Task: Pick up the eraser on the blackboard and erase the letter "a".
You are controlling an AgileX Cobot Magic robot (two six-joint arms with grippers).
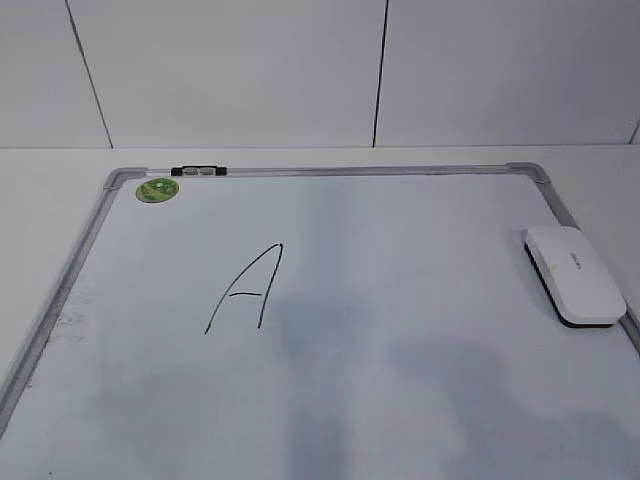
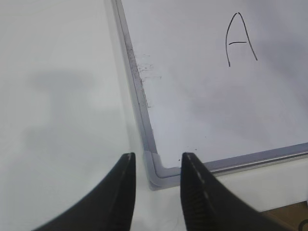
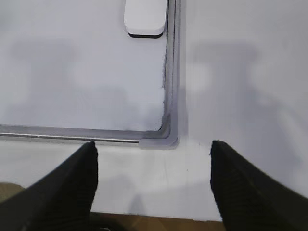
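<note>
My right pincer (image 3: pixel 153 149) hangs wide open and empty just off the near right corner of the whiteboard (image 3: pixel 172 103), its two dark fingers (image 3: pixel 72 185) spread far apart over bare table. I hold it this wide, I judge, so the broad white eraser (image 3: pixel 146 17) can fit between them. From my right wrist the eraser lies at twelve o'clock, flat on the board and hard against the right frame, well apart from my fingers. In the outside view the eraser (image 1: pixel 576 273) sits at three o'clock on the board, felt side down, ready to be lifted from above.

My left pincer (image 2: pixel 158 156) is open more narrowly and holds nothing; it hovers above the near left corner of the whiteboard (image 2: pixel 155 168), out of the way, which keeps the writing surface free.

The only letter I can find is a large capital "A" (image 1: pixel 247 288), drawn in thin black strokes left of the board's middle, at about one o'clock from my left wrist (image 2: pixel 240 39). I see no small "a" in any view, so I take this mark as my target. A green sticker (image 1: pixel 158 189) sits at the far left corner.
</note>
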